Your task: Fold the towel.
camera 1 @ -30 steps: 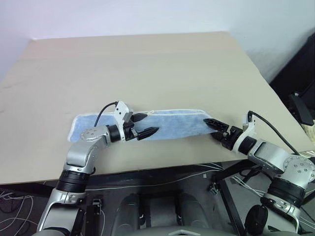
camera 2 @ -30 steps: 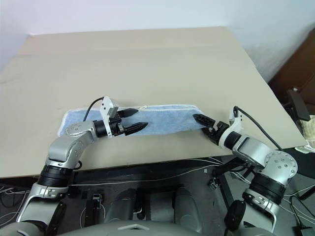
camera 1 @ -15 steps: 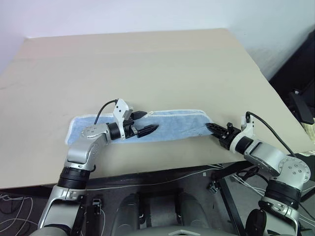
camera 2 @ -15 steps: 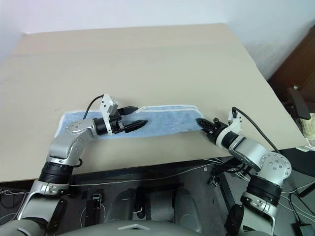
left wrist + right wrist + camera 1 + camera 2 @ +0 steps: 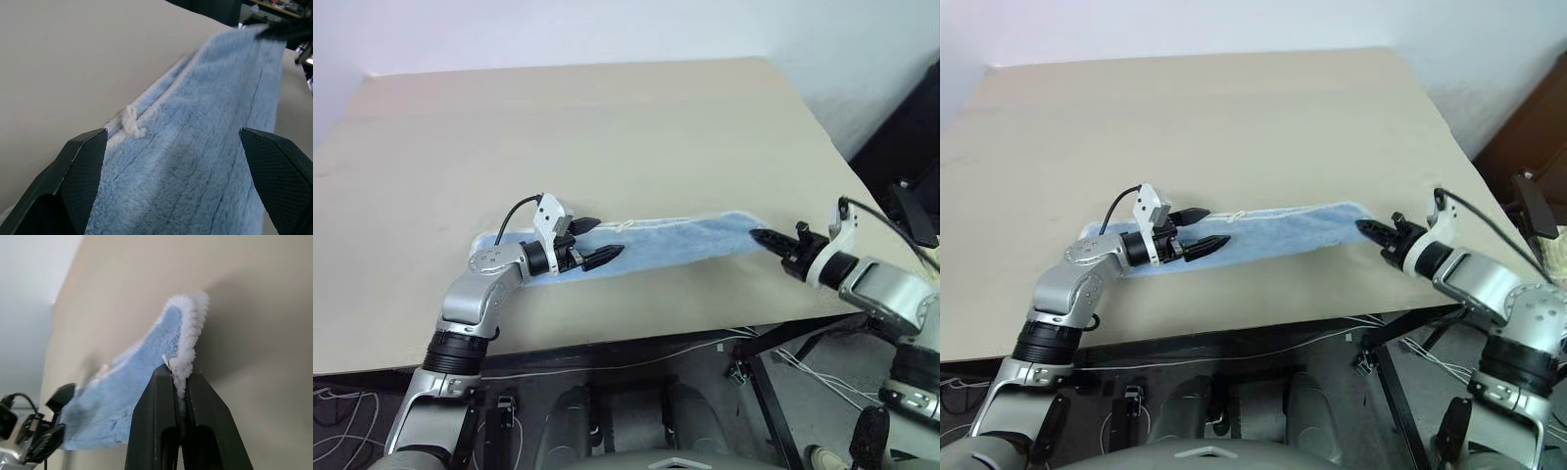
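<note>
The towel (image 5: pixel 656 243) lies along the table's (image 5: pixel 607 127) near edge. The right gripper (image 5: pixel 766 238) pinches its hem, apparently lifted; the left gripper (image 5: pixel 597 241) hovers spread above it.

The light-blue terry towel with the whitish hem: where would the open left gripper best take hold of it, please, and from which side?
Probably the whitish hem along the far long edge of the light-blue terry towel, near the small white tuft. The left gripper hovers open over the cloth there, so sliding in nearly level from the left suits. The right gripper already pinches the right end, lifting it, so the strip sags towards the beige table.
</note>
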